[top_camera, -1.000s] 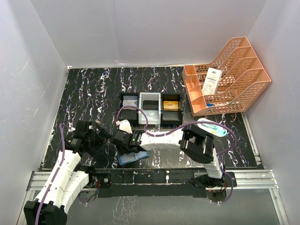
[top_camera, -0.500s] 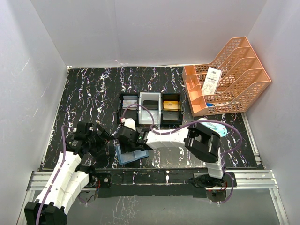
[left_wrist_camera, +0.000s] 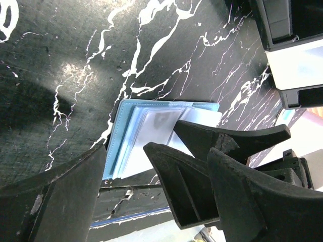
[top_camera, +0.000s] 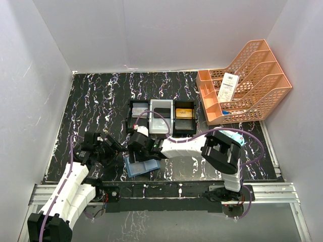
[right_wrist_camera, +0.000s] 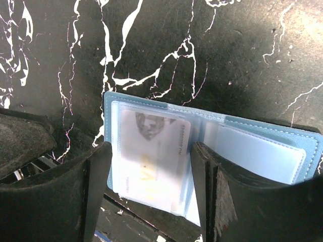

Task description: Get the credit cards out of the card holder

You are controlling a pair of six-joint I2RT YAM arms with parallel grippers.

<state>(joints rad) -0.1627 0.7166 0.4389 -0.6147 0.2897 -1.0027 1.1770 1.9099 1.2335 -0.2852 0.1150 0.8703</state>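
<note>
Overhead: teal-blue folding card holder [top_camera: 143,166] lies open near the front edge of the black white-veined table [top_camera: 96,101]. The right gripper [top_camera: 137,151] has swung further left over it; the left gripper [top_camera: 112,146] has edged closer.
Left wrist: jaws apart, empty.
Right wrist: spread jaws straddle the pocket holding a greyish plastic card [right_wrist_camera: 151,161], unclamped.

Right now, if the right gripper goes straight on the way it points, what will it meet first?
Probably the greyish card in the card holder's clear pocket, right between the right gripper's jaws; depth is unclear.
</note>
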